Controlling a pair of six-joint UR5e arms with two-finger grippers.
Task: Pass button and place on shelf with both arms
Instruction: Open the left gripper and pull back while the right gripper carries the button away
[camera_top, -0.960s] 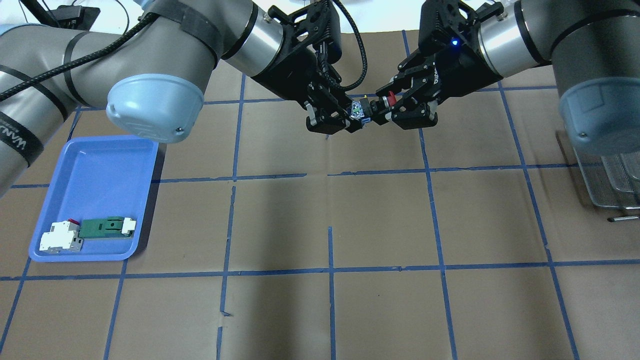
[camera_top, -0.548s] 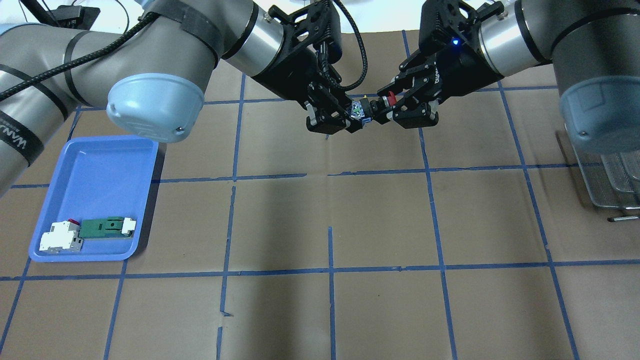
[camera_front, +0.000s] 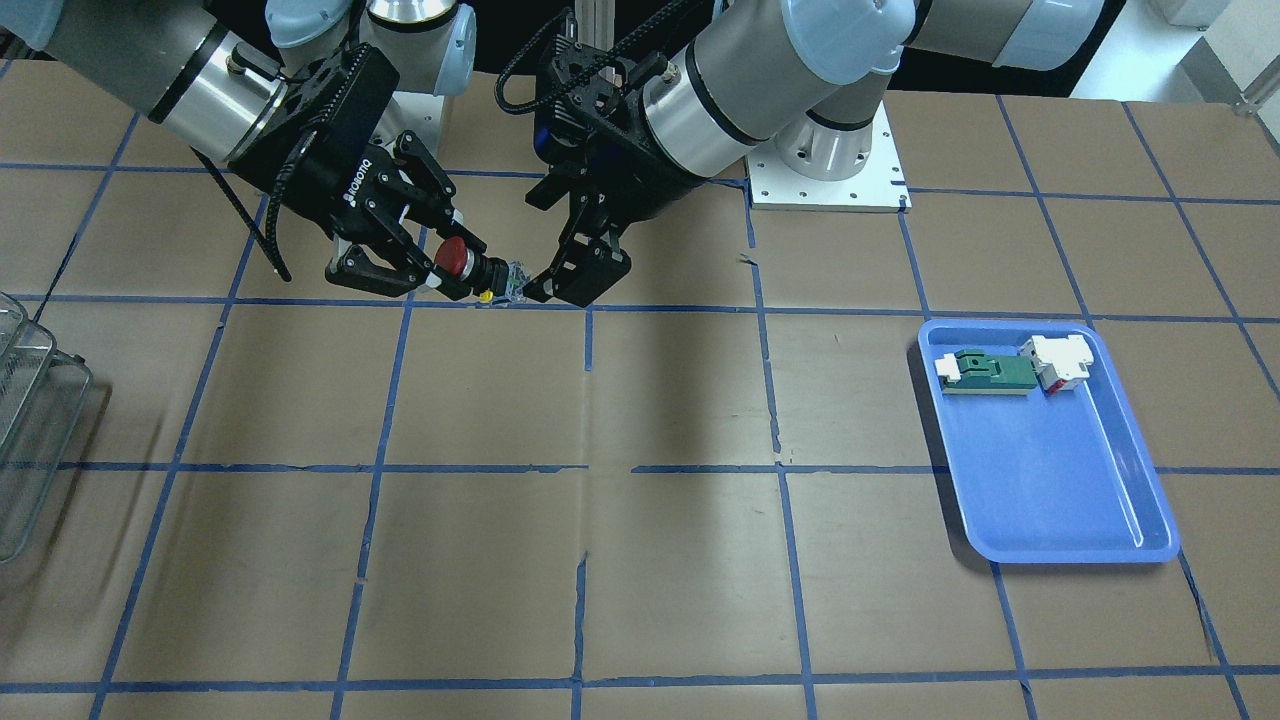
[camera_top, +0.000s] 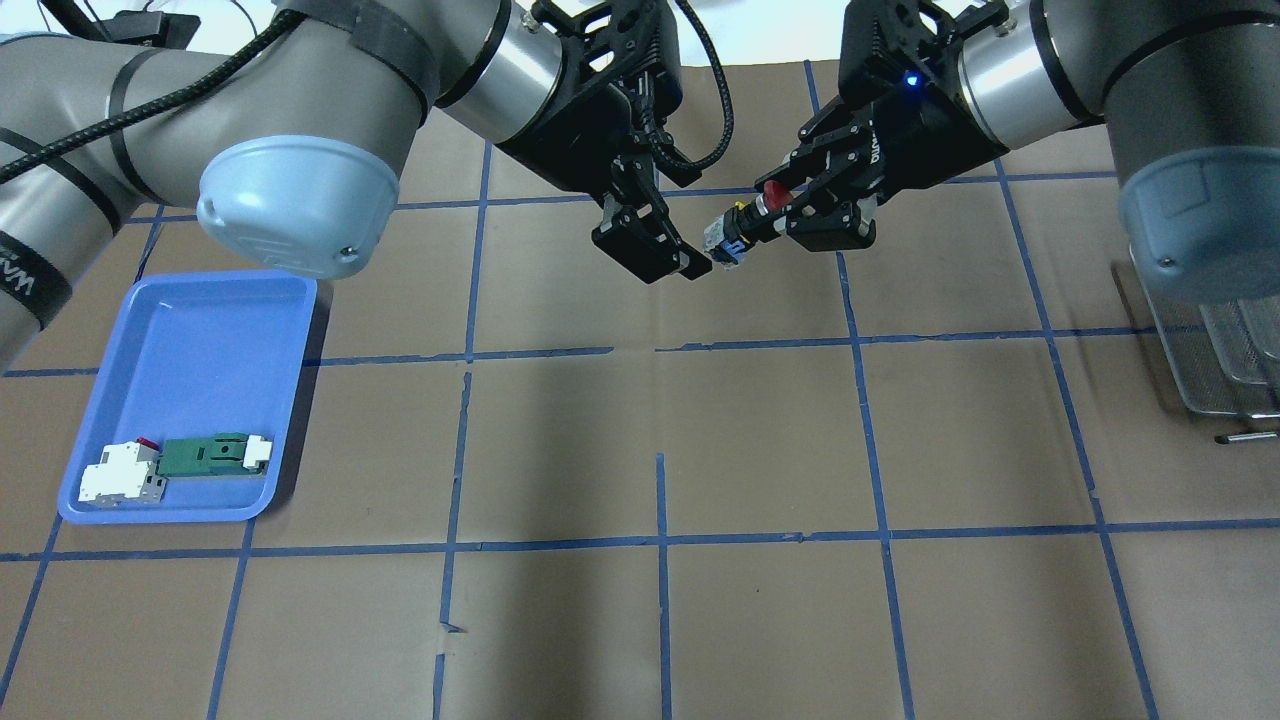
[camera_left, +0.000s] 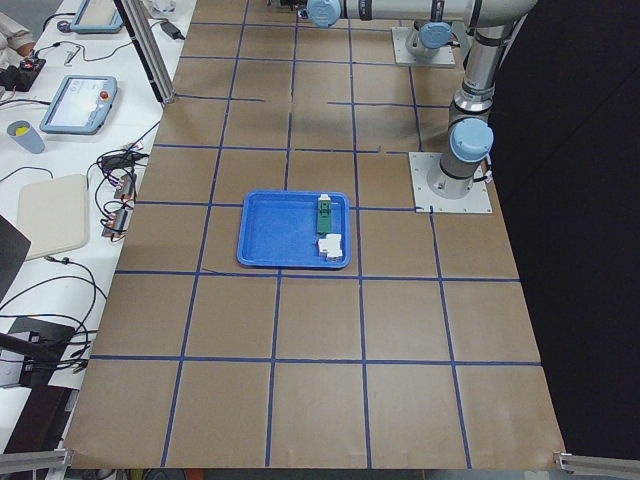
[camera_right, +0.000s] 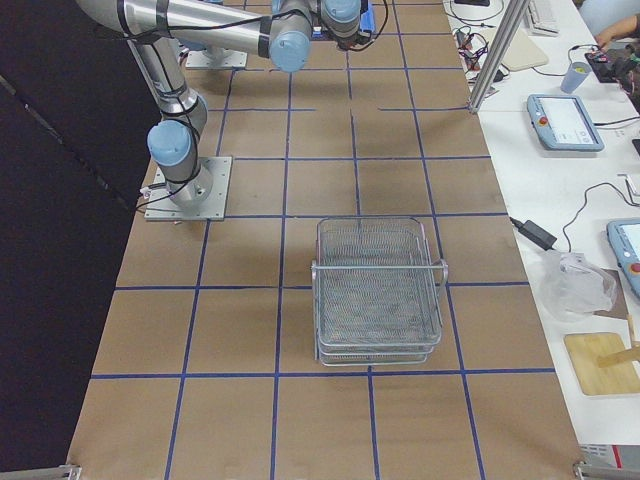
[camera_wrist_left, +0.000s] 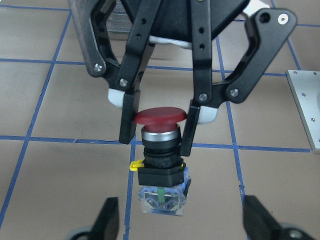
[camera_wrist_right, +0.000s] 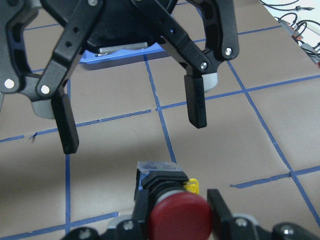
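Observation:
The button (camera_top: 737, 232) has a red cap, a black body and a greenish terminal end. My right gripper (camera_top: 790, 207) is shut on it just behind the cap and holds it tilted, terminal end down, above the table's far middle. My left gripper (camera_top: 680, 255) is open and empty, a short way off the terminal end and not touching it. In the left wrist view the button (camera_wrist_left: 159, 160) hangs between the right fingers (camera_wrist_left: 127, 120). In the right wrist view the open left gripper (camera_wrist_right: 132, 117) faces the button (camera_wrist_right: 172, 200). The wire shelf (camera_right: 380, 290) stands at the right end of the table (camera_top: 1225, 360).
A blue tray (camera_top: 190, 330) lies at the front left, holding a green-and-white block (camera_top: 215, 453) and a white-and-red block (camera_top: 120, 472). Brown paper with blue tape lines covers the table. The shelf's edge shows at the left of the front-facing view (camera_front: 30, 420).
My left gripper has opened and let go of the button's terminal end. My right gripper keeps the button and holds it in place.

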